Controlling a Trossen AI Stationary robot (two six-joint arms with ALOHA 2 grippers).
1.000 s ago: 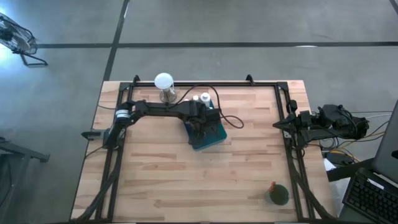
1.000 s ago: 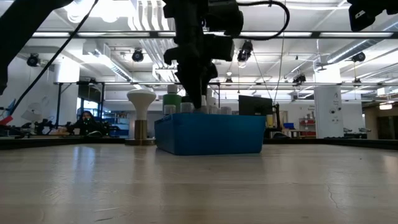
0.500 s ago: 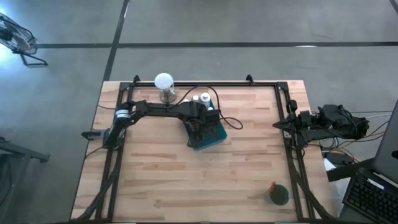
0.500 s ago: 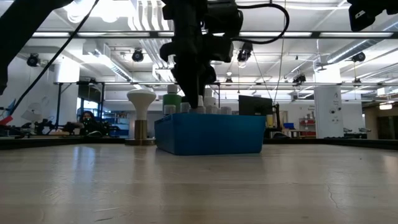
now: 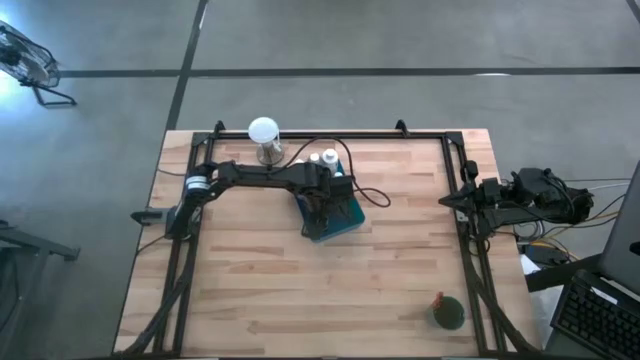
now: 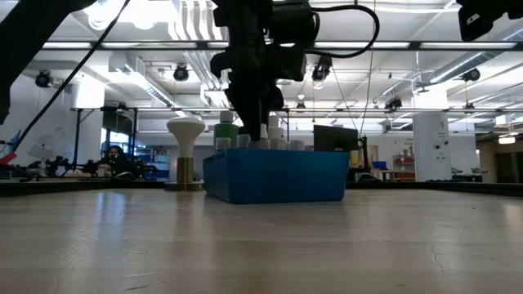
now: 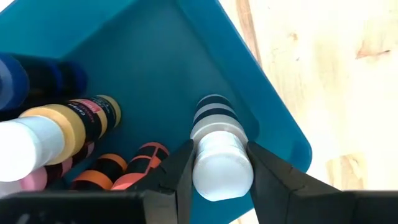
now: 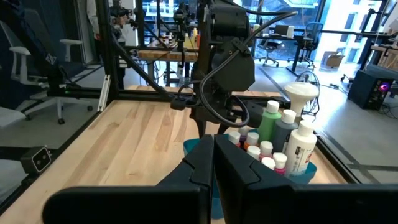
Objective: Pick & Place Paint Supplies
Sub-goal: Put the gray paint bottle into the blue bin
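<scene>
**A:** Teal plastic fills the left wrist view. That's the tray, and the left jaws are over it, clamped on a white-capped bottle with dark and pale bands. One finger sits on each side of the cap.

**B:** So which step is this, placing or picking?

**A:** I judge it the placing end of one bottle's trip: the bottle is between the jaws, low in the tray's bare corner, close to the wall. Whether its base touches the floor of the tray I cannot tell.

**B:** What lies beside the jaws?

**A:** To one side, standing bottles with yellow, orange and dark labels; to the other, the tray wall and then the wooden counter.

**B:** The next move?

**A:** Probably part the jaws just enough to free the cap, then lift straight up, since the neighbours and the wall leave little room to swing.

**B:** And on the right?

**A:** The right jaws are pressed together with nothing in them, waiting at the counter's right edge, well apart from the tray.
</scene>
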